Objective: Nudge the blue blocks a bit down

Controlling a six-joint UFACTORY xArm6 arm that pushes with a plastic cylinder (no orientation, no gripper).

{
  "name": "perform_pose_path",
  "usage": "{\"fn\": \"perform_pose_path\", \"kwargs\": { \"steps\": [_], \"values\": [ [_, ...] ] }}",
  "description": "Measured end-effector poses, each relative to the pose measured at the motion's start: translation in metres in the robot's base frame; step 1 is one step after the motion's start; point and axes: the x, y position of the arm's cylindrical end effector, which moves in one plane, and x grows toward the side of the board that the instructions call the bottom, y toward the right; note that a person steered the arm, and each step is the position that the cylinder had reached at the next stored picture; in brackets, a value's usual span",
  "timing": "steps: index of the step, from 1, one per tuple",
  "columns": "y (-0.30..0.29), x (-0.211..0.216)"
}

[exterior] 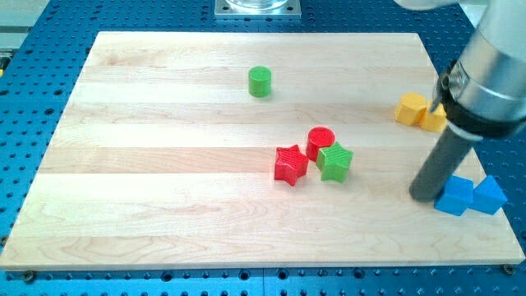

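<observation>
In the camera view, a pale wooden board (164,214) is being shown lying on a blue perforated table (33,90). The dark rod is being held down from the view's upper right, and my tip (426,196) is being rested on the board near its right edge. No fingers are being carried by the arm, so nothing is being gripped or held; only the rod's end is being presented to the blocks.

Two blue blocks are being seen at the view's lower right. The blue cube (454,196) is being touched, or very nearly touched, by my tip on its left side; which of the two cannot be told. The second blue block (490,196), of a wedge-like shape, is being seen just beside the cube on its right, close to the board's right edge.

Above them, two yellow blocks (420,111) are being seen side by side, partly hidden by the arm. Near the board's middle, a red star (290,164), a red cylinder (320,142) and a green star (335,161) are being seen clustered together. A green cylinder (260,81) is being seen alone, well apart, toward the view's top.
</observation>
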Motion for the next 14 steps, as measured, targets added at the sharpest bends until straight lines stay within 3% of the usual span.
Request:
{"fn": "perform_pose_path", "kwargs": {
  "steps": [1,2,4,7,14],
  "values": [
    [0.01,-0.047],
    [0.045,-0.047],
    [0.1,0.001],
    [0.07,0.034],
    [0.029,0.001]
  ]
}}
